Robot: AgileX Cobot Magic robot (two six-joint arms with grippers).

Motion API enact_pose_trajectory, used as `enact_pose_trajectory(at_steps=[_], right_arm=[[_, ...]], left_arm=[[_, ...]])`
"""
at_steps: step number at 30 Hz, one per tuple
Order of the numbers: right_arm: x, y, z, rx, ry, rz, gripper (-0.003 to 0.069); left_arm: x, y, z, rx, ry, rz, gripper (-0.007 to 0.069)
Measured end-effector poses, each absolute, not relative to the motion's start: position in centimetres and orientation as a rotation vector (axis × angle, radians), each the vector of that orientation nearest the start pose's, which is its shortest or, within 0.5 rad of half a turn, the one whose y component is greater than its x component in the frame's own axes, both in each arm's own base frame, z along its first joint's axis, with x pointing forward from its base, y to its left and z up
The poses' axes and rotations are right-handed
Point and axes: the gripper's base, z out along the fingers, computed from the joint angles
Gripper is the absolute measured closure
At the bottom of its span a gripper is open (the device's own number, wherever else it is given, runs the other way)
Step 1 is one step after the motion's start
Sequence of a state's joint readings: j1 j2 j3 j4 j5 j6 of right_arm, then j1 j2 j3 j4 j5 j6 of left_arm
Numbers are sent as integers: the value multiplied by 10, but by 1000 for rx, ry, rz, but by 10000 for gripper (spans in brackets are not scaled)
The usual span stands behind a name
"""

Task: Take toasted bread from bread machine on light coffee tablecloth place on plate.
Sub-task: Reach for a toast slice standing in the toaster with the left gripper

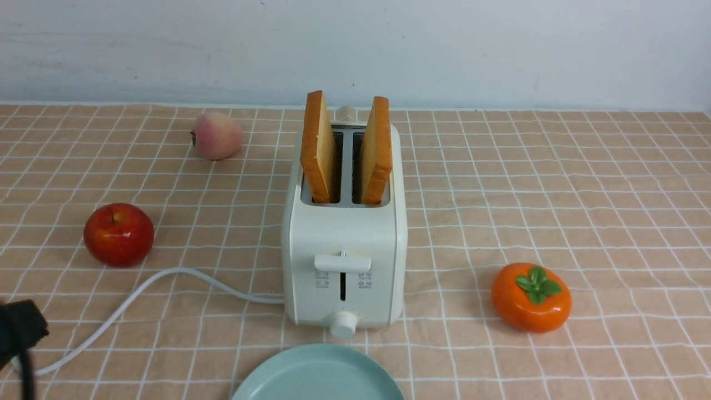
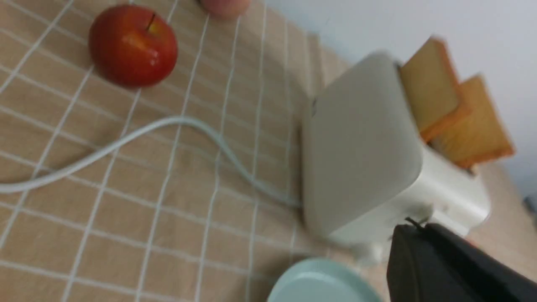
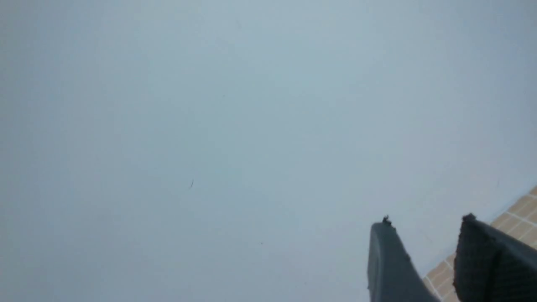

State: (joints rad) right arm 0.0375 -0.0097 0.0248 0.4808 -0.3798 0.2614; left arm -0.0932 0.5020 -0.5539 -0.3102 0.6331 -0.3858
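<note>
The cream-white bread machine (image 1: 344,244) stands mid-table on the light coffee tablecloth (image 1: 555,183). Two slices of toasted bread stand upright in its slots, the left slice (image 1: 318,147) and the right slice (image 1: 376,150). The pale green plate (image 1: 319,375) lies just in front of it, cut off by the frame edge. My left gripper (image 1: 19,330) is raised at the front left, far from the toaster, with its jaws together and empty (image 2: 415,228). The left wrist view shows the toaster (image 2: 361,147), both slices (image 2: 432,84) and the plate (image 2: 319,285). My right gripper (image 3: 426,222) is open, empty, facing the wall, and out of the front view.
A red apple (image 1: 118,233) and a peach (image 1: 216,135) lie left of the toaster. An orange persimmon (image 1: 531,297) lies at its right front. The white power cord (image 1: 144,286) runs from the toaster's left side towards the front left, close to my left gripper.
</note>
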Motion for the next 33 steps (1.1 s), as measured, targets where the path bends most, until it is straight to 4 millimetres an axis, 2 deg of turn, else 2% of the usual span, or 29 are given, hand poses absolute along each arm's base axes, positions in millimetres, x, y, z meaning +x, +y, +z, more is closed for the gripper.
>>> enact_pose_trajectory(at_steps=[4, 5, 7, 11, 12, 14, 16, 18, 22, 26, 29, 31, 33], right_arm=[[48, -12, 239, 557, 1052, 628, 418], [48, -11, 239, 552, 1070, 633, 419], [44, -2, 262, 513, 1171, 702, 436], [38, 8, 314, 466, 1562, 612, 512], [39, 8, 320, 453, 1635, 572, 529], [47, 11, 334, 366, 1903, 443, 571], [55, 14, 339, 272, 2082, 381, 596], [70, 21, 337, 144, 2267, 393, 618], [88, 37, 327, -19, 2390, 545, 631], [95, 50, 318, -107, 2355, 725, 631], [98, 55, 312, -135, 2288, 810, 631], [99, 56, 308, -138, 2270, 825, 631], [101, 58, 301, -118, 2240, 865, 629]], left_arm=[[134, -34, 343, -358, 2250, -595, 638], [136, -34, 342, -358, 2266, -594, 638], [163, -40, 354, -306, 2320, -609, 638], [208, -50, 368, -180, 2344, -637, 638], [216, -52, 372, -170, 2343, -649, 638], [235, -56, 380, -147, 2354, -676, 638], [251, -61, 379, -121, 2396, -689, 638], [270, -70, 377, -82, 2430, -695, 638], [297, -98, 376, 13, 2416, -705, 624], [315, -124, 374, 96, 2364, -681, 504], [324, -141, 365, 142, 2344, -661, 337], [328, -147, 361, 148, 2332, -662, 266], [337, -157, 350, 152, 2317, -656, 132]])
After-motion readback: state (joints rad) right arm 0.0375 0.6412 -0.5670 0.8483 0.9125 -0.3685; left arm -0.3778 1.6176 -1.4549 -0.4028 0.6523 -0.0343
